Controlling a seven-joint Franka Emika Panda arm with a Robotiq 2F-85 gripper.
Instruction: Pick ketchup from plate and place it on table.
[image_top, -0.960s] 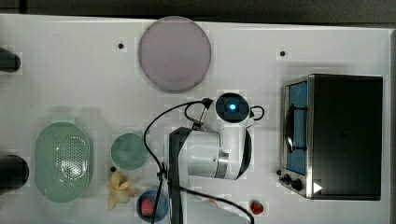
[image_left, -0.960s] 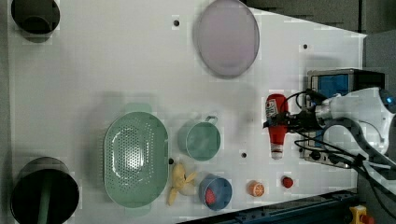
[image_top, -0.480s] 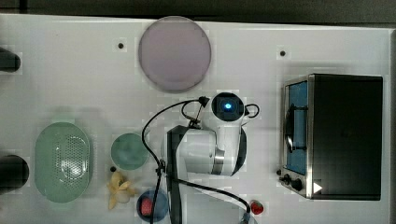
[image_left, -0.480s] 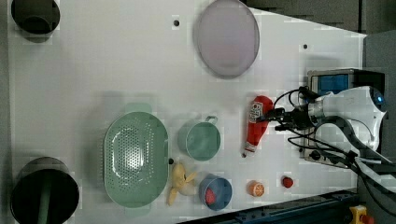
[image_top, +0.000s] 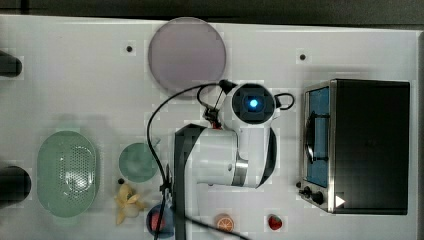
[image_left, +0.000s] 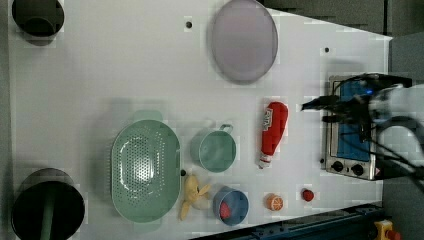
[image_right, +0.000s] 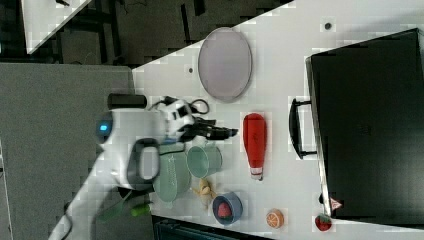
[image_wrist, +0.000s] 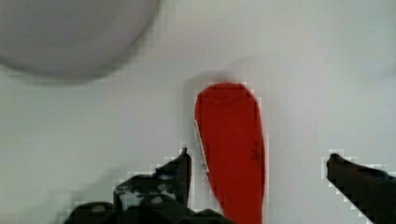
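The red ketchup bottle (image_left: 272, 132) lies flat on the white table (image_left: 125, 65), white cap toward the left view's bottom, between the teal cup and the oven. It also shows in the right view (image_right: 255, 142). The pale lilac plate (image_left: 243, 40) sits bare beyond the bottle's base, also in the top view (image_top: 186, 52). My gripper (image_wrist: 259, 161) is open, and the ketchup (image_wrist: 231, 154) lies on the table below the gap, touching neither finger. In the left view the gripper (image_left: 312, 106) hangs above and to the bottle's right.
A black toaster oven (image_top: 360, 145) stands at the top view's right. A teal cup (image_left: 215, 149), a green perforated basket (image_left: 145, 170), a banana (image_left: 192, 195), a blue bowl (image_left: 231, 205), an orange slice (image_left: 274, 202) and a strawberry (image_left: 307, 195) lie along the left view's lower part.
The ketchup went from hanging in my gripper, to tilting, to lying flat on the table. The gripper opened and drew back toward the left view's right.
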